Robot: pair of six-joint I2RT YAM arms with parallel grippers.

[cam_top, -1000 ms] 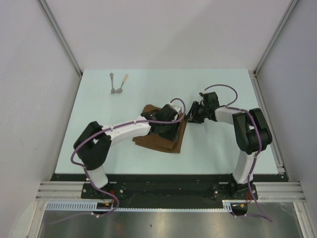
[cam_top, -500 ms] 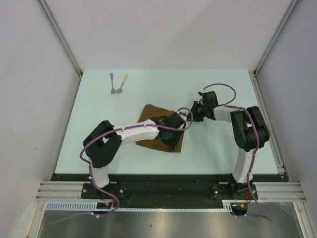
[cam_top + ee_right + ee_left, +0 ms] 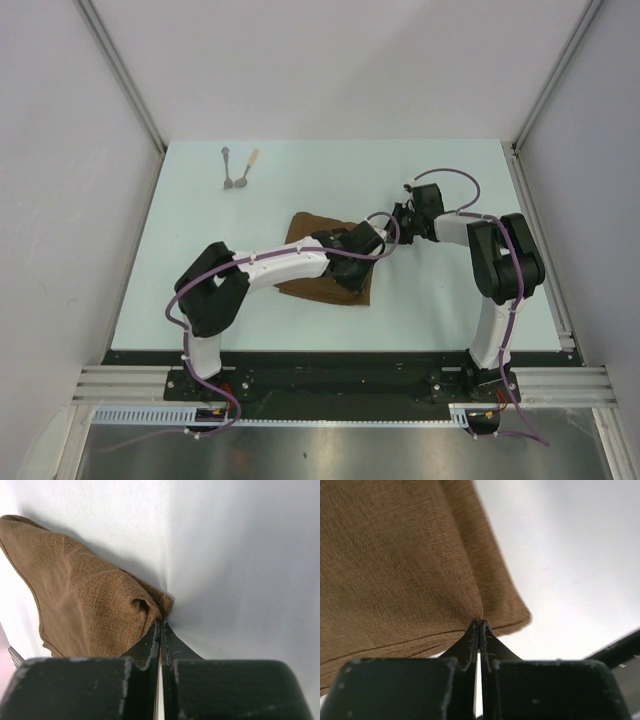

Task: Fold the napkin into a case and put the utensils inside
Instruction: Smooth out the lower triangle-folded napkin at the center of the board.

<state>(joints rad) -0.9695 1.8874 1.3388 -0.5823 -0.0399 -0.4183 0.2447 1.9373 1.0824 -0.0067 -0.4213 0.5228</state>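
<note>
I have the left gripper (image 3: pixel 479 626) and right gripper (image 3: pixel 160 626) both pinched tight on the napkin (image 3: pixel 325 290) mid-table. It seems only partly folded, no case yet. The utensils (image 3: pixel 238 170) lie untouched, close together at far left.

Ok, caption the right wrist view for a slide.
Right gripper pinching a bunched corner of the brown napkin on the pale table.

Robot lab cell: white panel walls (image 3: pixel 330 60), aluminium frame rails (image 3: pixel 120 385), pale table (image 3: pixel 450 300)
</note>
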